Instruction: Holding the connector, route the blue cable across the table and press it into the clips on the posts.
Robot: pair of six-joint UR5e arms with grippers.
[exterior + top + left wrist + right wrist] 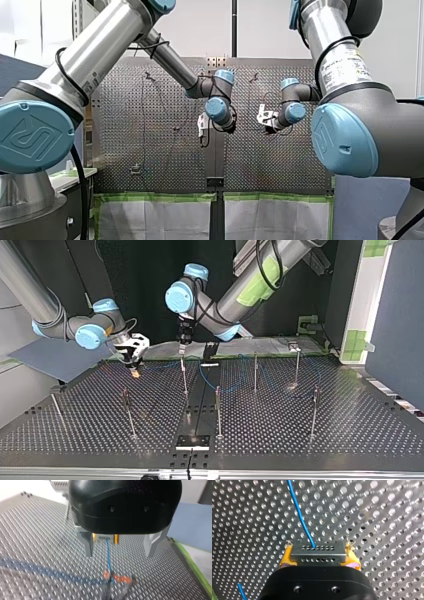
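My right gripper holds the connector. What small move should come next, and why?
Probably lower my left gripper to press the cable into the orange clip. Its open fingers hang over that clip, the cable runs down to it, and my right gripper holds the connector beyond. Whether the cable is seated there is too blurred to tell.

Your front view looks from behind and above the two arms (172,62), well back, out over the perforated tabletop (150,155). Your top view faces them from across it, low, near the work's height. Both views take in the whole tabletop. Each wrist view rides close. The left one looks past the left claw (120,553) to the connector (105,538), which the right wrist view shows close up in the right claw (319,556).
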